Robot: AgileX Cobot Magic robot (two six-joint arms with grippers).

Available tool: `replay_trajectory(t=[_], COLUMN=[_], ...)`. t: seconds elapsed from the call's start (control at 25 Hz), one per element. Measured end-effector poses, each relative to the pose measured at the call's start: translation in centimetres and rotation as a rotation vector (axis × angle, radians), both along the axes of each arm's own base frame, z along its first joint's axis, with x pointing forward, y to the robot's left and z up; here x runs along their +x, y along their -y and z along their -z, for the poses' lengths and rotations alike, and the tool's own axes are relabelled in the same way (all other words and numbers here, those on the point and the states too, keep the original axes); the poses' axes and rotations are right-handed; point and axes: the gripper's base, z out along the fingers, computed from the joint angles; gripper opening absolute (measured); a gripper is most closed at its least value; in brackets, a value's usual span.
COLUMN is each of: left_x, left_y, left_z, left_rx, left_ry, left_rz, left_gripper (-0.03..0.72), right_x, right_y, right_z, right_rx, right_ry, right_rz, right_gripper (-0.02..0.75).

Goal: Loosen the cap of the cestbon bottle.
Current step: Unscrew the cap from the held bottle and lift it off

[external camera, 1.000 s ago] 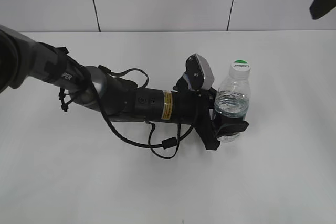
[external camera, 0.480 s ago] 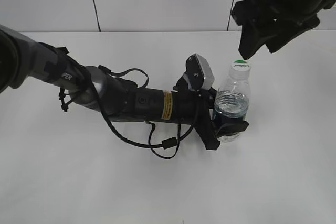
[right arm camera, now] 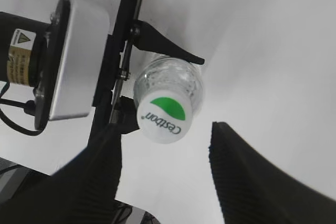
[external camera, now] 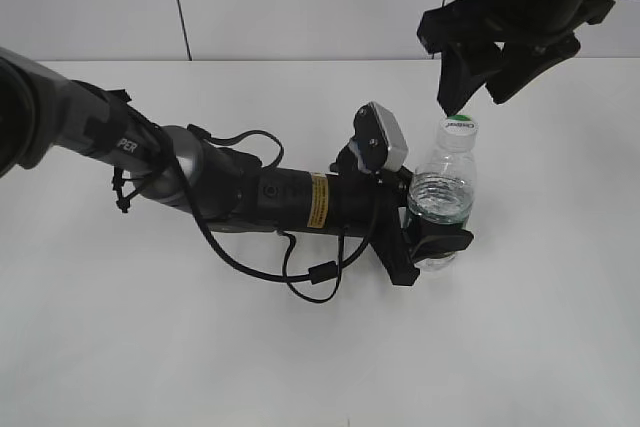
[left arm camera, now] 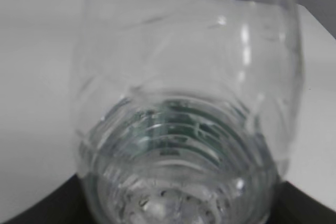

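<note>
The left gripper (external camera: 432,237) is clamped around the lower body of the cestbon bottle (external camera: 441,202), which stands upright on the white table (external camera: 150,347). Behind and above it, the right gripper (external camera: 480,77) hangs with jaws apart over the cap (external camera: 459,126), not touching it

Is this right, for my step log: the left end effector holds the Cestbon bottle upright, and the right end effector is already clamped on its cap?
Not quite. The left end effector does hold the Cestbon bottle upright, but the right end effector is open above the cap, not touching it; the right wrist view shows this.
</note>
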Motion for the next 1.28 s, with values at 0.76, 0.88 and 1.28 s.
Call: replay_trajectory(t=[0.76,0.88,1.28], left_x=[0.0,0.0,0.0], left_y=[0.0,0.0,0.0], left_z=[0.0,0.0,0.0], left_rx=[0.001,0.001,0.001], left_ry=[0.000,0.000,0.000], left_rz=[0.000,0.000,0.000], left_gripper=[0.409,0.409,0.409], right_x=[1.2,1.3,1.3], right_y=[-0.7,-0.8,-0.8], right_z=[2.5,2.8,2.9], right_rx=[-0.019,-0.023,-0.024], right_ry=[-0.064,-0.072,-0.074], right_rz=[0.003,0.003,0.003], right_gripper=[0.410,0.410,0.410])
